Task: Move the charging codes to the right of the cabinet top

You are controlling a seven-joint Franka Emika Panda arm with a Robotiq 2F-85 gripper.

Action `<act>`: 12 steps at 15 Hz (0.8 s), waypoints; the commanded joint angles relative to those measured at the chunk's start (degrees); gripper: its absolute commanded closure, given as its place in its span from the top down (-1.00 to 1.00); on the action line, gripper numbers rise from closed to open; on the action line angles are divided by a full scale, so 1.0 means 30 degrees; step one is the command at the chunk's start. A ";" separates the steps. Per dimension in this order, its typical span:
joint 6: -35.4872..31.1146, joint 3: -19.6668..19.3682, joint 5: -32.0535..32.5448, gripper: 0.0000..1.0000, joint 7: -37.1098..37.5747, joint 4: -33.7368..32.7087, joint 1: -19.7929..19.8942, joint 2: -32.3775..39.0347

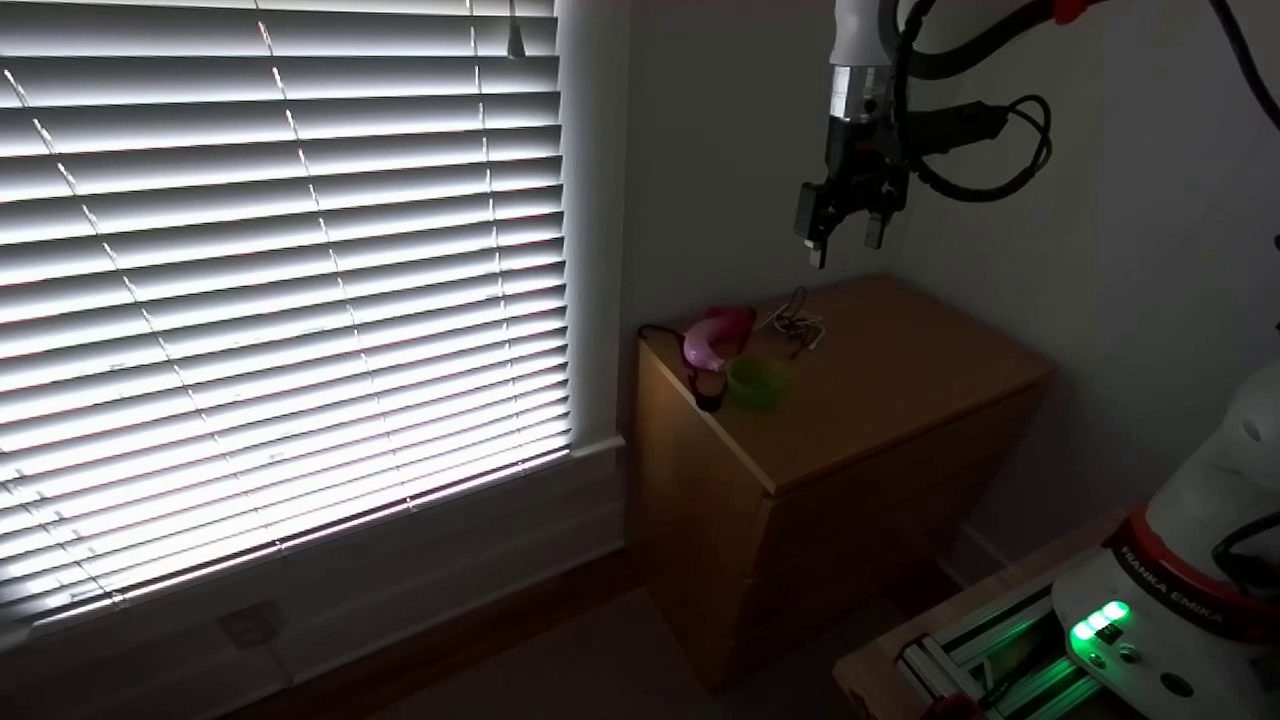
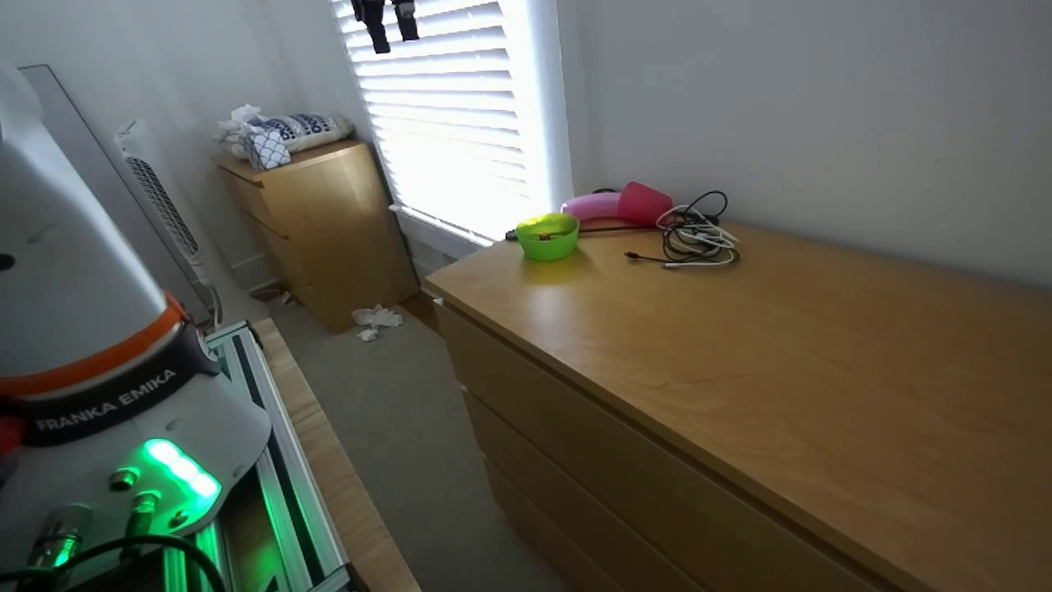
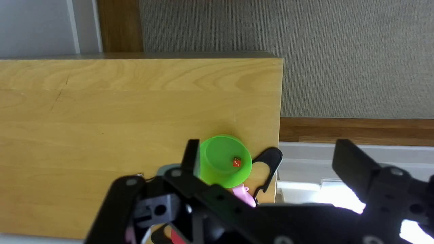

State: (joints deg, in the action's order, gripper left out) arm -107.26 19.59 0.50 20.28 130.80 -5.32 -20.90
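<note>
Slatted blinds point(image 1: 300, 250) glow beside a corner where a light wooden tabletop point(image 2: 781, 345) caps a plain-sided cabinet point(image 1: 690, 490). High above the tabletop's level hangs the hand point(image 1: 846, 249), pointing down, its fingers point(image 3: 352, 166) spread wide with a broad gap between them. Below the hand, and seen through that gap in the wrist view, a green bowl point(image 3: 220, 154) stands upright with a red die point(image 3: 236, 162) in it; one finger hides a little of its rim. Also below, just beside the bowl, lie a black hook-shaped piece point(image 3: 274, 157) at the end edge and a rounded pink-red object point(image 2: 639, 203), which the hand partly hides in the wrist view. The charging cables point(image 2: 697, 237), a loose black and white tangle, lie lower than the hand too, on the tabletop toward the wall point(image 2: 822, 131), next to the red end of that object; I cannot tell whether they touch it. The wrist view has them mostly hidden behind the hand. Farther out and lower than the hand, in both exterior views, the robot's white base point(image 1: 1180, 615) shows green lights point(image 1: 1100, 620).
</note>
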 commanded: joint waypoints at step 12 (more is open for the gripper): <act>-0.4354 -0.3495 0.2225 1.00 0.1368 0.0353 0.2175 0.0804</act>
State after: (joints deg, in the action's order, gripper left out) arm -114.90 12.13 5.04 23.45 130.76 -0.91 -19.51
